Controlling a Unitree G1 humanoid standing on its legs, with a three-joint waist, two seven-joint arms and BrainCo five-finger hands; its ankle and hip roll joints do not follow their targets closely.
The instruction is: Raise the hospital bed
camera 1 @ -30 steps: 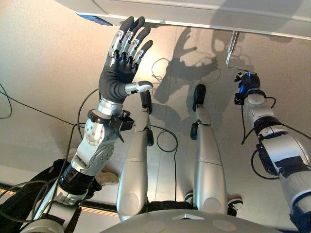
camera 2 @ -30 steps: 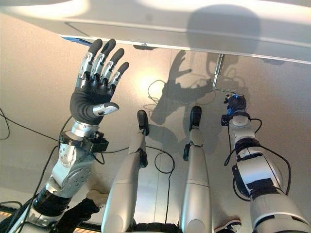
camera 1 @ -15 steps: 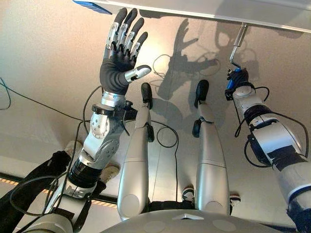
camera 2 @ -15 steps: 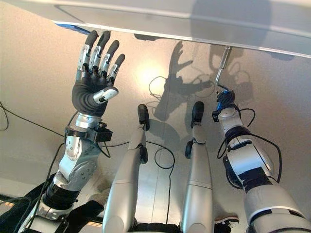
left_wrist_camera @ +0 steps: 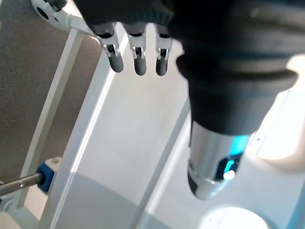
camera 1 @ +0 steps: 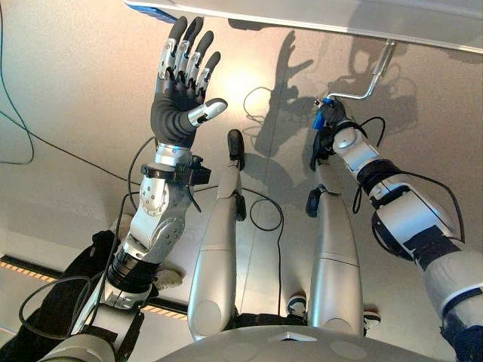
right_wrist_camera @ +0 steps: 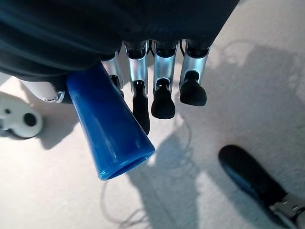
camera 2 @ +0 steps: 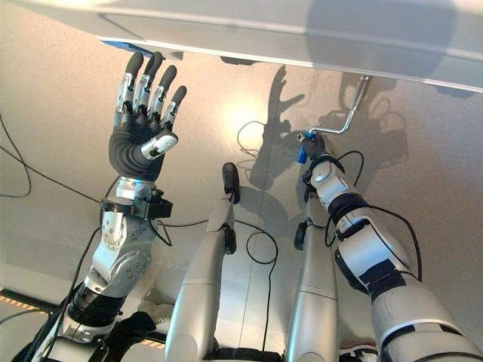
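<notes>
A: Right wrist view first: what is held there?

B: A blue crank grip [right_wrist_camera: 112,131] is enclosed by the right hand [right_wrist_camera: 157,90], whose fingers are curled around it. From the head camera, the right hand [camera 1: 329,121] is seen at the end of a bent metal crank handle [camera 1: 370,83] hanging from the underside of the hospital bed [camera 1: 317,11].

A: What has been changed over the last second?

B: The crank has been swung. A second ago its lower arm was seen pointing toward the robot's right, with the hand further out on that side; now the grip has been carried inward, toward the middle, and the arm is bent more across the body. A part of a turn is judged to have been made.

A: And the left hand?

B: The left hand [camera 1: 181,83] is held up near the bed's edge with its fingers straight and spread, nothing grasped, much as it was before.

A: What is meant for the task?

B: Cranking is judged to be under way; further turns are probably needed, and how far the bed has risen cannot be told.
</notes>
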